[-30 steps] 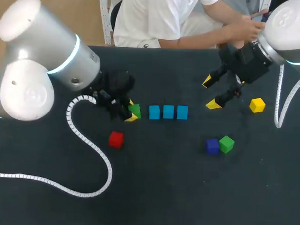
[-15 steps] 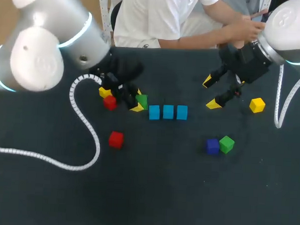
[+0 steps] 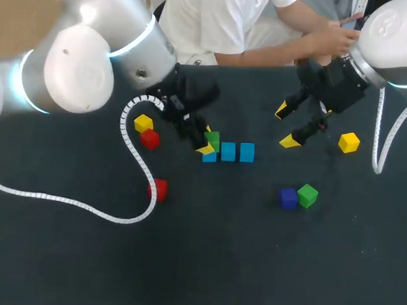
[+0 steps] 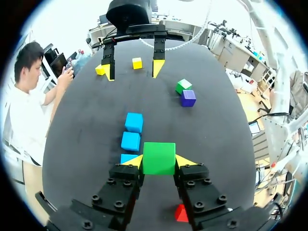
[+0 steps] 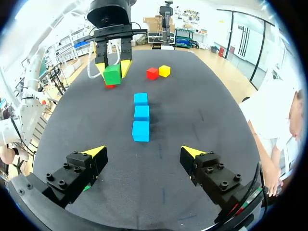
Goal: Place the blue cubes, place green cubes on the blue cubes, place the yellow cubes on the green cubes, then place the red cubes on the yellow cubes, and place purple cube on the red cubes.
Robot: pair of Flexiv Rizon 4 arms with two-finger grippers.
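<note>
The green cube (image 4: 159, 158) is clamped between the two yellow-tipped fingers (image 4: 185, 161) of the left hand (image 3: 209, 140). It is gripped on two opposite sides, with its faces square to the fingers and its top level. Being a cube, it has no longer side. It hangs at the left end of a row of three blue cubes (image 3: 228, 151) that runs left to right across the middle of the dark worktop (image 3: 219, 261). It is over the leftmost cube, which peeks out beneath it; whether the two touch I cannot tell. The cubes in the row stand close side by side. Left of the hand, a yellow cube (image 3: 143, 122) and a red cube (image 3: 149, 139) lie just beside each other, and a second red cube (image 3: 158, 189) lies alone nearer. To the right of the row and nearer, a purple cube (image 3: 289, 197) and a second green cube (image 3: 308, 195) sit against each other. The right hand (image 3: 286, 126) hovers wide open and empty, right of the row and a little farther back, with another yellow cube (image 3: 349, 142) to its right.
</note>
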